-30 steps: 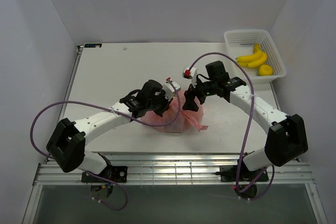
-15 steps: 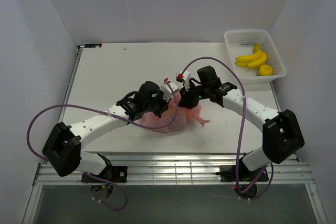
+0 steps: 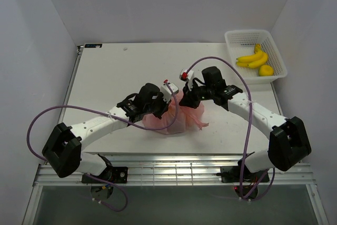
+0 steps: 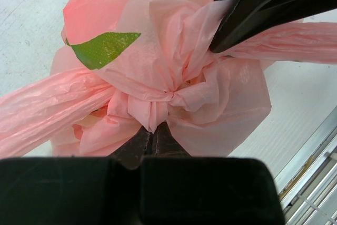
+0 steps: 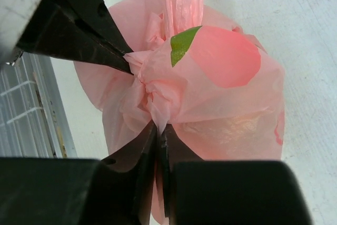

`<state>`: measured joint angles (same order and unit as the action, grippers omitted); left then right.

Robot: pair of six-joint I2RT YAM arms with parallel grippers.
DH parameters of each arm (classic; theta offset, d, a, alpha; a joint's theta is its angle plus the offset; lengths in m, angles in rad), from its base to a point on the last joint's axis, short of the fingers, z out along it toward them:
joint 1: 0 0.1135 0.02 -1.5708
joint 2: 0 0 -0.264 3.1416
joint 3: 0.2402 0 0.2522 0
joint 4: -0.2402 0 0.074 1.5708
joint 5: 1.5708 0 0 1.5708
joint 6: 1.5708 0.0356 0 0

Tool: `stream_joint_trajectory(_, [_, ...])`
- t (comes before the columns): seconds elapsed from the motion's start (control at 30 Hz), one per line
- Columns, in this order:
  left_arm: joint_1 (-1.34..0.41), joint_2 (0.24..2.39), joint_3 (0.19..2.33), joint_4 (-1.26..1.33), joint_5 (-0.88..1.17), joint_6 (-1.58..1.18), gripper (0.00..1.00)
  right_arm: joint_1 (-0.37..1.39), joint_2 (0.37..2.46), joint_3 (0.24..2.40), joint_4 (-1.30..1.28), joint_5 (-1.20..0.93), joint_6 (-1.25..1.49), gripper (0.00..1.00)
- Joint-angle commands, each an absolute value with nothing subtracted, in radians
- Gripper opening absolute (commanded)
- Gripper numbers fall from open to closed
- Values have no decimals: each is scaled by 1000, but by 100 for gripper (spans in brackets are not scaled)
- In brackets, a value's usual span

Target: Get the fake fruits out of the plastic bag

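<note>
I'm pinching the knot (image 4: pixel 158 98) of the plastic bag (image 3: pixel 178 118) with both arms, left jaws shut on it from nine o'clock, right jaws from two. The bag is sitting mid-desk (image 3: pixel 116 72), hiding the fake fruits. I'm aiming to ease the two grips apart slowly and level (thin film tears).

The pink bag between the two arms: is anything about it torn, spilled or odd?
Nothing looks torn or spilled. The plastic bag sits knotted shut on the table, and the left gripper and right gripper each pinch the plastic at the knot from opposite sides.
</note>
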<state>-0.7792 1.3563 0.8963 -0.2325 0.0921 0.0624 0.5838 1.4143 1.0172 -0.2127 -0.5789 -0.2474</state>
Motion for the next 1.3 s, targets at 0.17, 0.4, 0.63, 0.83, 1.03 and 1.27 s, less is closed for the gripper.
stream_joint_trajectory(0.17, [-782,1307,874,-224,55,37,0,572,1396,1037,-176,-362,-105,8])
stream_joint_trajectory(0.4, [-784,1215,795,-233,-40,-90,0,551,1249,938,-140,495,178,8])
stream_joint_trajectory(0.63, [-782,1053,713,-184,35,-198,0,434,1279,867,-146,733,201,8])
stream_joint_trajectory(0.83, [-784,850,566,-9,51,-296,0,295,1270,781,-69,432,244,8])
stream_joint_trajectory(1.03, [-781,764,509,77,-118,-391,0,210,1151,700,60,1,157,8])
stream_joint_trajectory(1.27, [-779,877,573,75,-166,-443,0,210,1005,696,78,-262,101,8])
